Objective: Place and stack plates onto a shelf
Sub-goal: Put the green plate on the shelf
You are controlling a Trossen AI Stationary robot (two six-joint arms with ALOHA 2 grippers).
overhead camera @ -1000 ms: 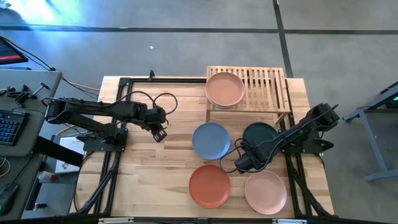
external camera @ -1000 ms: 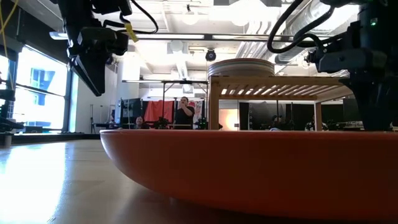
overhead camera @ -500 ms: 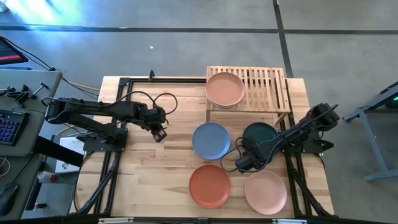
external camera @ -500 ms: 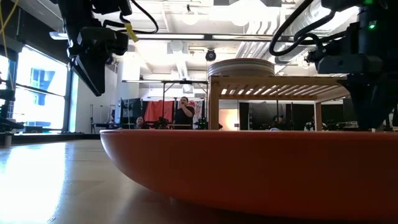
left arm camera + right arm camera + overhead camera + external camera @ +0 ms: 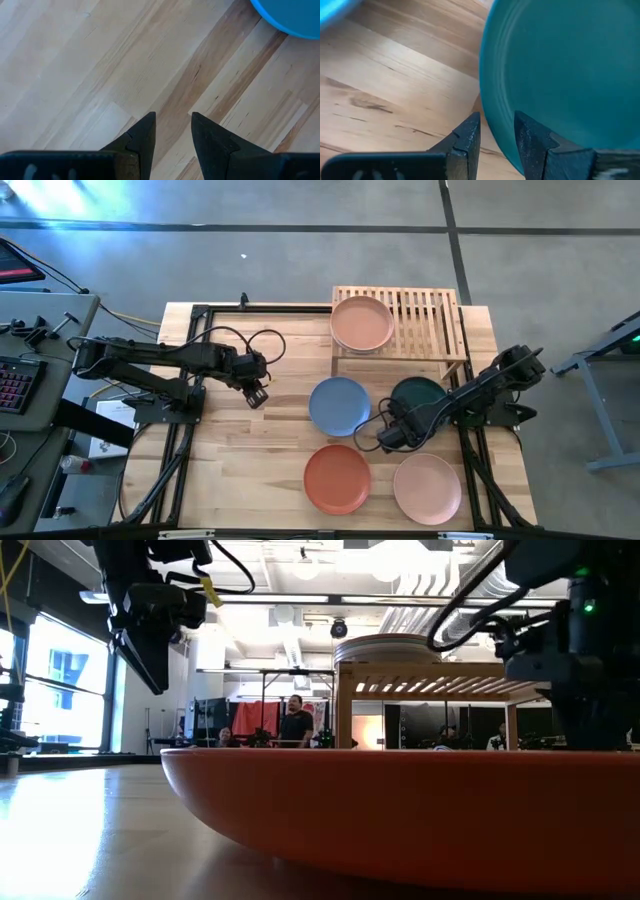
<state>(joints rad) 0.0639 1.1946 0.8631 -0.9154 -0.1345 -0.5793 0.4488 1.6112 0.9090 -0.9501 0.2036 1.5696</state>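
Since a second ago your right gripper (image 5: 388, 436) has crept slightly toward the dark green plate (image 5: 419, 398), and little else has shifted. Its two dark fingers (image 5: 468, 137) now straddle that plate's low rim with a narrow gap, one outside over the wood and one over the smooth matte bowl; you cannot tell whether they pinch the rim yet.

Your left gripper (image 5: 258, 395) hangs above bare butcher-block tabletop (image 5: 240, 460) left of the blue plate (image 5: 339, 405), its fingers apart and empty.

The slatted light-wood shelf (image 5: 430, 320) stands at the far side of the table on short legs. A stack of round plates topped by the peach plate (image 5: 361, 323) sits on its left half. The terracotta-orange plate (image 5: 337, 479) and the pink plate (image 5: 427, 488) lie flat at the near edge, side by side. In the low view a person (image 5: 295, 726) stands in the room behind.
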